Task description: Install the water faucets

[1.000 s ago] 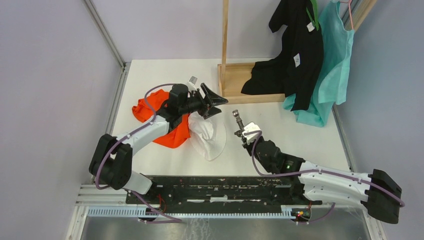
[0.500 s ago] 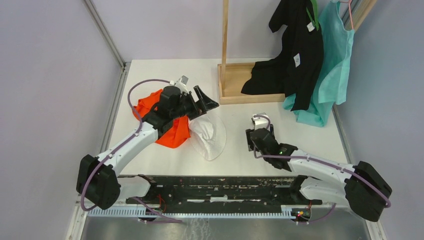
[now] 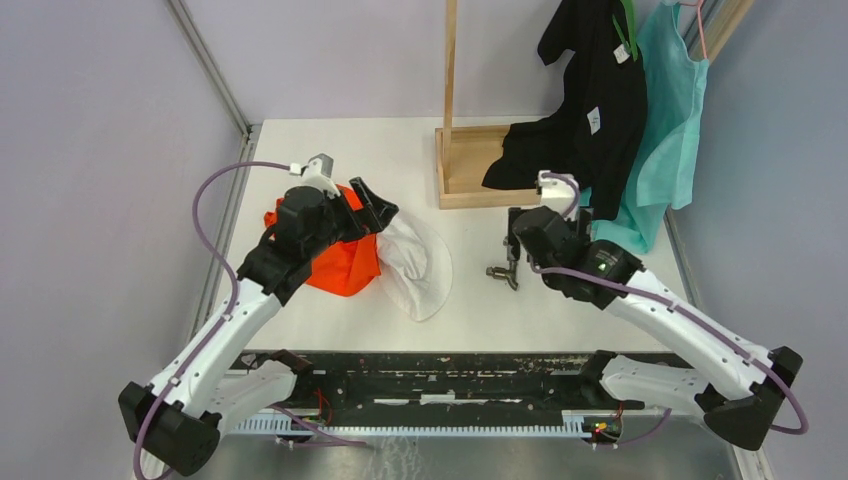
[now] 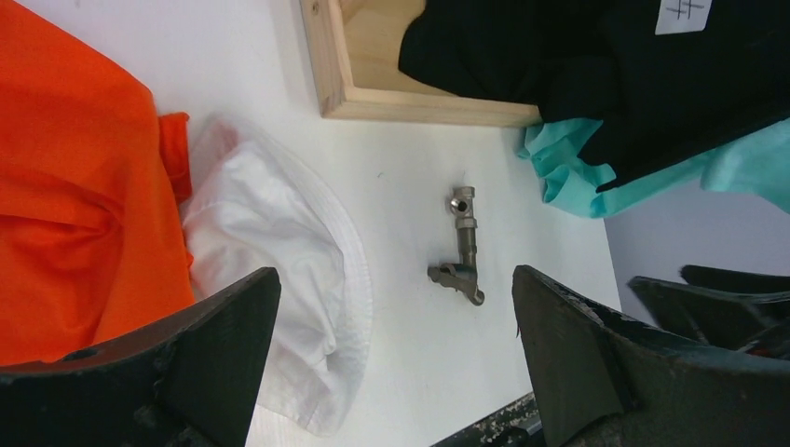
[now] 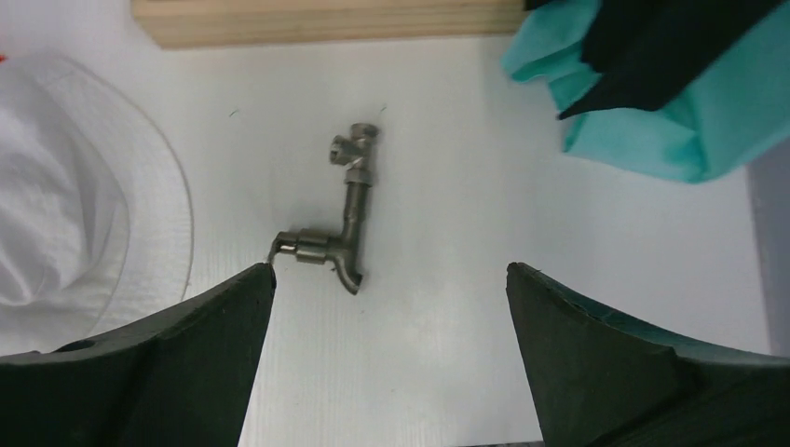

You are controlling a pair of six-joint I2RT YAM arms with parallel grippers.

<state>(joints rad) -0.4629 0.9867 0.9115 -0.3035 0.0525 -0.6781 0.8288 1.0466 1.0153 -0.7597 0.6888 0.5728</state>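
White tabletop between pale lilac walls fills the top view. A small dull grey metal faucet lies flat on it, right of centre, between a white fabric bucket hat and the right arm. The right hand hangs well above the faucet, holding nothing. The left hand hovers wide open and empty over a crumpled orange cloth. Behind stands a pale wooden stand base, with a black shirt and a teal garment hanging over it. A white tag on the shirt is too small to read here.

From the left wrist, the left hand has its black fingers spread far apart with part of the white hat, the faucet and tabletop between them. The faucet lies well ahead: a short straight stem with a round-holed fitting at the far end and a bent, branching piece at the near end. Only this view shows the tag closely; it bears a hand-drawn hash-like mark, no words.

From the right wrist, the right hand is fully spread and grips nothing. The faucet lies apart from both fingers, showing a hex collar, a curved spout tip and a side branch with a thin lever pointing toward the hat.
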